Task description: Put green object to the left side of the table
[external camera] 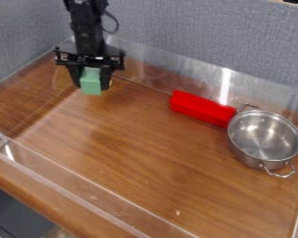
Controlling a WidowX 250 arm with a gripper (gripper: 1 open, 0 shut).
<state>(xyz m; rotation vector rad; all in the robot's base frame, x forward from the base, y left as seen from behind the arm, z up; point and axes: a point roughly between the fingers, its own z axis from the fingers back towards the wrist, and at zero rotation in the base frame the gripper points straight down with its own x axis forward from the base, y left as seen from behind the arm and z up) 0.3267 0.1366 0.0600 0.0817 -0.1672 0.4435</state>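
The green object is a small matte green block held between the fingers of my black gripper, which is shut on it. Both are at the back left of the brown wood-grain table, close to the grey backdrop and the rear clear wall. The block sits low, at or just above the tabletop; I cannot tell whether it touches the wood. The arm rises straight up out of the top of the view.
A red block lies right of centre. A shiny steel pot with a handle stands at the right. Low clear plastic walls border the table on all sides.
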